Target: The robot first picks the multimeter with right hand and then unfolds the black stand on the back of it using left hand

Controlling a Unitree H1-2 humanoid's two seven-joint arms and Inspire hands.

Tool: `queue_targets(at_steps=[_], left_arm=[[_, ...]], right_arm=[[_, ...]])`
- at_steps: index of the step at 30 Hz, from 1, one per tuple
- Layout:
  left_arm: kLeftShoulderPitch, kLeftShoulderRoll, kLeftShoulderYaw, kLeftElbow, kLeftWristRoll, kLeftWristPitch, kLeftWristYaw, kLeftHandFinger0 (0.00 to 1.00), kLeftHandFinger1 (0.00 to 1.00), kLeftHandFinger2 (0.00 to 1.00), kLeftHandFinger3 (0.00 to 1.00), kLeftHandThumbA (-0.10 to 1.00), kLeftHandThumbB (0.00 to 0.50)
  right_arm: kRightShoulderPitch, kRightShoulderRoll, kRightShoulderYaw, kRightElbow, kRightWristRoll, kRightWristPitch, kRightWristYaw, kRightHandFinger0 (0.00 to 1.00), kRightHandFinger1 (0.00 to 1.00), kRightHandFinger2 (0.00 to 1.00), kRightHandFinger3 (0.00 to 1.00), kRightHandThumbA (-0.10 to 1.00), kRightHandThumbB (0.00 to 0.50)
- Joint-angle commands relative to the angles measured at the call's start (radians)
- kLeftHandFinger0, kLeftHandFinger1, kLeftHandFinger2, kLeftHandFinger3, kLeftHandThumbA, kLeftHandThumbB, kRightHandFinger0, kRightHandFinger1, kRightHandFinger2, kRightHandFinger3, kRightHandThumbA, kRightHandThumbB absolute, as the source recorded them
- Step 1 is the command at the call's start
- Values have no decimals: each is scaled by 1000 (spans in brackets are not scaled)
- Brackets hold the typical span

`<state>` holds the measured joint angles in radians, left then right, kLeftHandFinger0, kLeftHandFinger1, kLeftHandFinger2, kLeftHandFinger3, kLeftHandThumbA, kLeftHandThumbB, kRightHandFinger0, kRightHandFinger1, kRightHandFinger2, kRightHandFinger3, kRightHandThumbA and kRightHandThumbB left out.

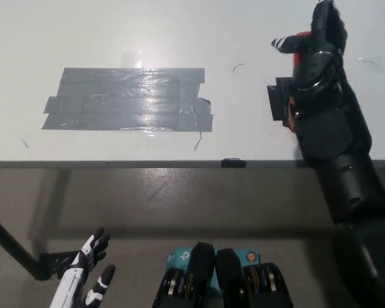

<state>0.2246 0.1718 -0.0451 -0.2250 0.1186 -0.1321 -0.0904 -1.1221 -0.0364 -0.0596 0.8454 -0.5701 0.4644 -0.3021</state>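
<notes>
The task is at its very start, and neither step looks done. The red-cased multimeter point(296, 59) lies on the white table top point(179, 32) in the upper right of the frame, but only a sliver of its red edge shows, because the black right arm point(333, 147) reaches up from the lower right and covers nearly all of it. The black right hand point(314, 42) sits directly over the meter near the top edge, with one light-tipped finger point(283, 43) sticking out to the left. Whether that hand has closed on the case or only hovers above it cannot be told from this angle. Just left of the meter, a small patch of black tape point(279, 101) is stuck to the table, and a large rectangle of grey duct tape point(128, 99) fills the middle left.

The white left hand point(83, 279) rests in the lower left corner, below the table edge and well apart from the meter, its fingers spread and holding nothing.

Still to come, by my reading: a secure grasp and lift with the right hand, then the left hand coming up to unfold the black stand, which is not visible here.
</notes>
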Motion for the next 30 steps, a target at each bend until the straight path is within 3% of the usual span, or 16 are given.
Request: queue_targets(at_steps=[1,12,25,30], left_arm=[[17,24,-5,-5,33,-19,-7,1000,1000,1000,1000,834,173],[34,31,-15,-8,53,-23,-8,1000,1000,1000,1000,841,176],[46,44,-18,-19,64,-12,-9,1000,1000,1000,1000,856,184],[57,44,-19,-22,64,-19,-7,1000,1000,1000,1000,857,169]], right_arm=[[-112,-7,30,86,-37,6,-91,1000,1000,1000,1000,913,500],[-139,-51,100,170,19,-2,-111,1000,1000,1000,1000,774,500],[-145,-33,111,88,13,6,-125,1000,1000,1000,1000,721,488],[-126,-30,75,19,47,6,-51,1000,1000,1000,1000,766,495]])
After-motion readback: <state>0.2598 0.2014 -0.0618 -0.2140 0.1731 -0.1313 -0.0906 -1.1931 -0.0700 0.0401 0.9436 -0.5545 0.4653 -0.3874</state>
